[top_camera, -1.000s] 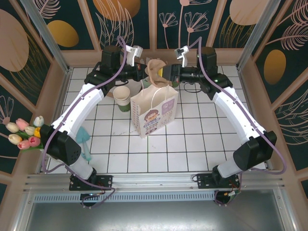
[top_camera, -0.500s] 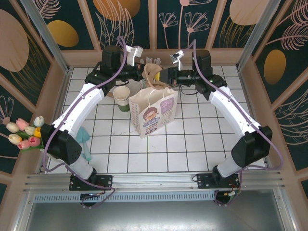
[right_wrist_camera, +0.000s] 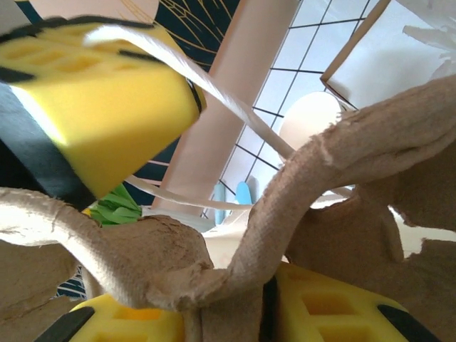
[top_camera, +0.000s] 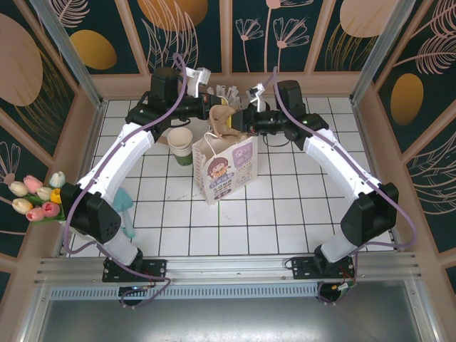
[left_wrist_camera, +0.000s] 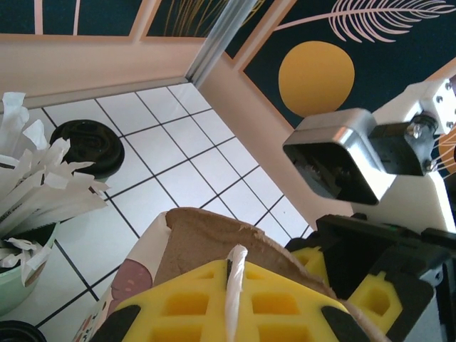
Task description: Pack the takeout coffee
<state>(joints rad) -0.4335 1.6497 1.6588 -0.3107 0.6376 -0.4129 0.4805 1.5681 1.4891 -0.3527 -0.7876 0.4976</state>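
**Claws.** Two claws, both closed on something.
- The left claw (left_wrist_camera: pixel 231 317) is fully closed. Its yellow pads (left_wrist_camera: pixel 178 306) pinch one white handle (left_wrist_camera: pixel 235 263) of the bag (top_camera: pixel 224 167). In the top view this claw sits at upper centre, just left of the bag mouth.
- The right claw (right_wrist_camera: pixel 267 313) is closed only part-way, because it grips the brown pulp carrier (right_wrist_camera: pixel 342 142). The carrier's wall is clamped between the two yellow pads at the bottom of the right wrist frame. In the top view the carrier (top_camera: pixel 224 117) hangs over the bag mouth, between the two claws. Whether it touches the bag rim cannot be told.

**Cup lids.** A stack of black cup lids shows at the upper left of the left wrist frame. It stands on the white tiles near the foot of the wall, beyond the stick cup (left_wrist_camera: pixel 21 263). It is outside the bag and apart from both claws.

**Count.**
- One bag, standing upright at the centre of the top view, printed face toward the lower edge of the frame.
- One carrier.
- One stack of black cup lids.
- One pale green stick cup, filled with white wrapped sticks.
- One stack of cream cups (top_camera: pixel 180 139), just left of the bag.
- One bunch of tulips (top_camera: pixel 35 198) at the left edge.
- A second dark rim shows at the lower left corner of the left wrist frame. It cannot be identified.
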